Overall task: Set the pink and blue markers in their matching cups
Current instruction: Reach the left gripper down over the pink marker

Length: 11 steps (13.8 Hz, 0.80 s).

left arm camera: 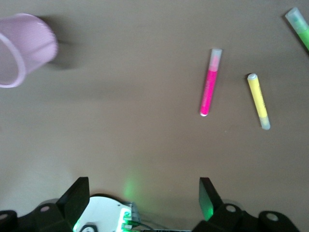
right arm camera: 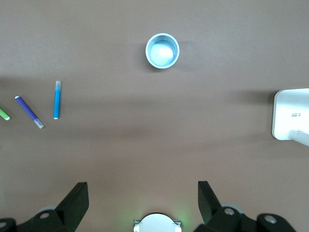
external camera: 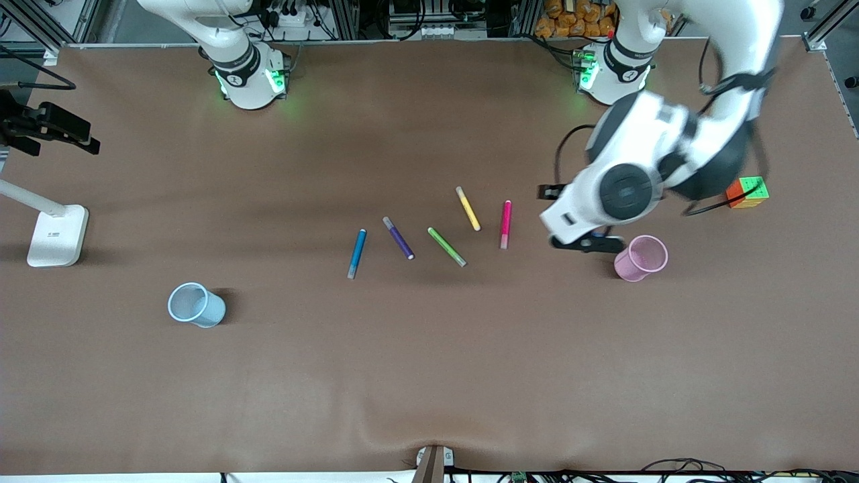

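The pink marker and the blue marker lie flat in a row of pens at mid-table. Toward the left arm's end stands the pink cup. Toward the right arm's end stands the blue cup, nearer the front camera than the pens. My left gripper hangs open and empty over bare table between the pink marker and the pink cup. My right gripper is open and empty, high over the table by its own base; the front view shows it at its left edge.
A purple pen, a green pen and a yellow pen lie between the two markers. A colour cube sits past the pink cup. A white lamp base stands at the right arm's end.
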Motion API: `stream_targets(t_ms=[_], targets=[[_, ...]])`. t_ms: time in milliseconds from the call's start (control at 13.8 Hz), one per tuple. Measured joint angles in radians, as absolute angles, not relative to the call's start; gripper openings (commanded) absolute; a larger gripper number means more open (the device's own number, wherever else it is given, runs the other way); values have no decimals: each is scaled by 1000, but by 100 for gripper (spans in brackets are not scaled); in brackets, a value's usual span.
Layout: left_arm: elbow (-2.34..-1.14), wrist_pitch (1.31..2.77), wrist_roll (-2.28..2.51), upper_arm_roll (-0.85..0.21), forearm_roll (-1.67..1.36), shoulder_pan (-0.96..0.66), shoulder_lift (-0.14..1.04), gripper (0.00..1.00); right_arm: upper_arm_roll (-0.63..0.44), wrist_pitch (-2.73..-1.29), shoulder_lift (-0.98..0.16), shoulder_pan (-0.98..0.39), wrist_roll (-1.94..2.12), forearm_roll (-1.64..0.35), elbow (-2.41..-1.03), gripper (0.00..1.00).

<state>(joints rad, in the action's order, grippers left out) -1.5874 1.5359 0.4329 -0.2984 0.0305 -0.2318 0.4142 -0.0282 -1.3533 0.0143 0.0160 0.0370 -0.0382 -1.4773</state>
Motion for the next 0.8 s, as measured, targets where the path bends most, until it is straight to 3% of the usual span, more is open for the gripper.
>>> stream_targets(t_ms=[290, 435, 798], targets=[[-1590, 1654, 458, -297, 33, -289, 537, 100, -31, -1353, 14, 16, 37, -38, -1477, 100], [-1596, 1710, 458, -297, 34, -289, 577, 88, -31, -1353, 14, 16, 37, -38, -1477, 100], [-1610, 1808, 458, -297, 34, -309, 648, 73, -31, -1353, 14, 16, 37, -38, -1477, 100]])
